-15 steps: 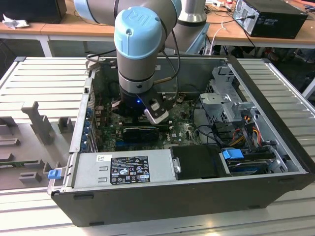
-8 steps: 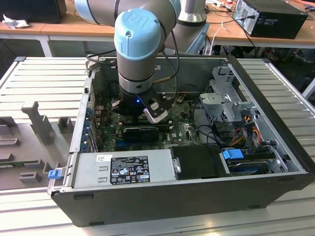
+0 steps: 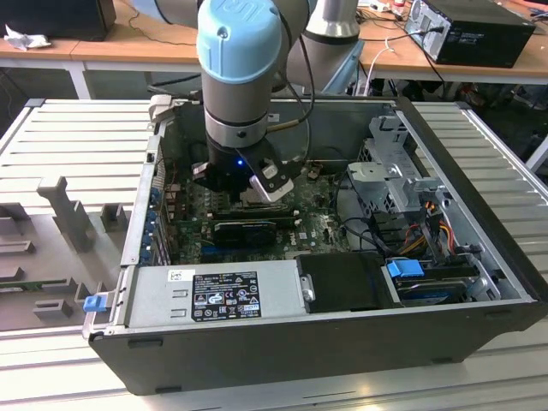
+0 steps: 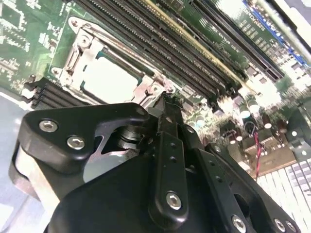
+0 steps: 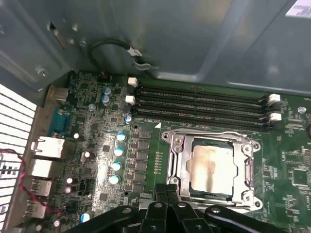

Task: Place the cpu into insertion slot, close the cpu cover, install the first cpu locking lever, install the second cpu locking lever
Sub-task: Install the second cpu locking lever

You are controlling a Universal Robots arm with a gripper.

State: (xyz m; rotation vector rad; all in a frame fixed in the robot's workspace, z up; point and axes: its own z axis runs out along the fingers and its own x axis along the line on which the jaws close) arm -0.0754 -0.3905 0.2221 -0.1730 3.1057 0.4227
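Lever slip risk at socket edge

Gripper (image 5: 167,194) narrow, fingers pressed together, holding nothing, at the rim of the cpu cover (image 5: 176,160). Cpu (image 5: 210,166) sits in the insertion slot (image 4: 73,56), cover down. Judgement: off-line push could scrape the motherboard (image 5: 104,145) or skid off.

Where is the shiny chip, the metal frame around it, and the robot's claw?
cpu (image 5: 210,167), first wrist view, middle of its shiny top.
cpu cover (image 5: 179,162), first wrist view, side bar of the frame.
claw (image 4: 167,99), second wrist view, at its fingertips.
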